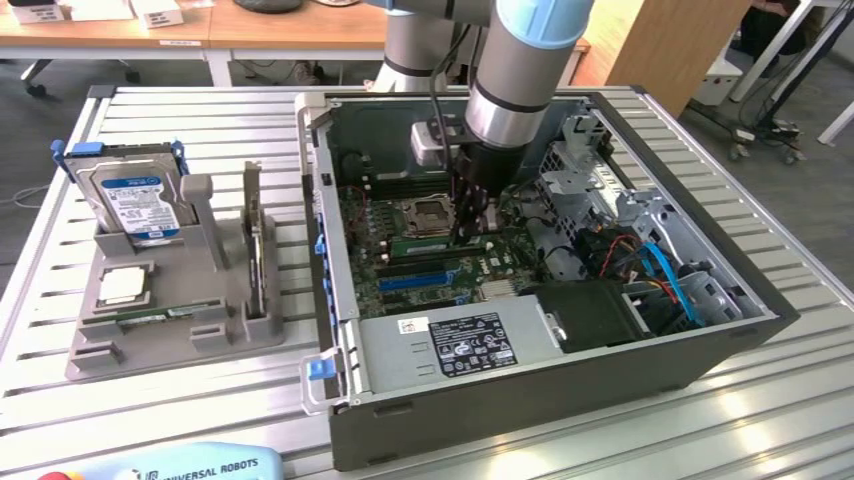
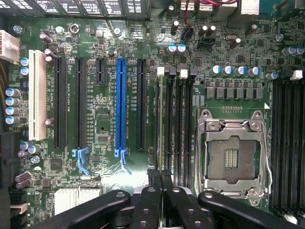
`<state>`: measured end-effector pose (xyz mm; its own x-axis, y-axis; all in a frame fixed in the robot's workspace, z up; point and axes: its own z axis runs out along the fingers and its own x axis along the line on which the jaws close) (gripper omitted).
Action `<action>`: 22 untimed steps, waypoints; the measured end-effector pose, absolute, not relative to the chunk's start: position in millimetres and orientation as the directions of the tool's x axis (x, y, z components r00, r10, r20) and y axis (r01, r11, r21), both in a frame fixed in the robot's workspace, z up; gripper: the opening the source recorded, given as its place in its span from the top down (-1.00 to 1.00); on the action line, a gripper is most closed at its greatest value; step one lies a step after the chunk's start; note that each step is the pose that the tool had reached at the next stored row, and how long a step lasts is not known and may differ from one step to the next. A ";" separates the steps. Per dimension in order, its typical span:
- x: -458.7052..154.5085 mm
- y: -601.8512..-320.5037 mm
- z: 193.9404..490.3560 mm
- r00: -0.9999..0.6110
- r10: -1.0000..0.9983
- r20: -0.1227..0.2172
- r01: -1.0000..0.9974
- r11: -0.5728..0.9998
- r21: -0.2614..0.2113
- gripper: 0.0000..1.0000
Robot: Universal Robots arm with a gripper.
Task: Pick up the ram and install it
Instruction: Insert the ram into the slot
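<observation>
I see my gripper point(image 1: 474, 225) reaching down into the open computer case point(image 1: 534, 390), which sits on the metal table point(image 1: 160, 420). On the wrist camera the gripper point(image 2: 161, 183) has its black fingers point(image 2: 148, 200) squeezed nearly together, and they pinch the ram point(image 2: 162, 124). The ram stands on its thin edge, so I see it as a skinny line. It sits along the first of the black memory slots in the middle of the green board point(image 2: 102, 119). That spot is between the blue slot point(image 2: 120, 102) and the empty silver chip socket point(image 2: 232, 155). I cannot tell if the ram is pushed all the way into its slot. Out on the table, near its edge on the exterior view's left, stands a grey holder point(image 1: 174, 345). A hard drive point(image 1: 134, 200) with a blue label stands at the back of the holder, and a square silver chip point(image 1: 123, 285) lies closer to its front.
</observation>
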<state>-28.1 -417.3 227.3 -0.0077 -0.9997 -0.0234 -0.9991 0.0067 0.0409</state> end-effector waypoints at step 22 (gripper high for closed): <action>-28.1 -417.3 223.9 -0.009 -1.000 -0.023 -0.999 0.009 0.041 0.77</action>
<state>-28.1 -417.3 223.9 -0.0095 -0.9997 -0.0234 -0.9991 0.0085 0.0409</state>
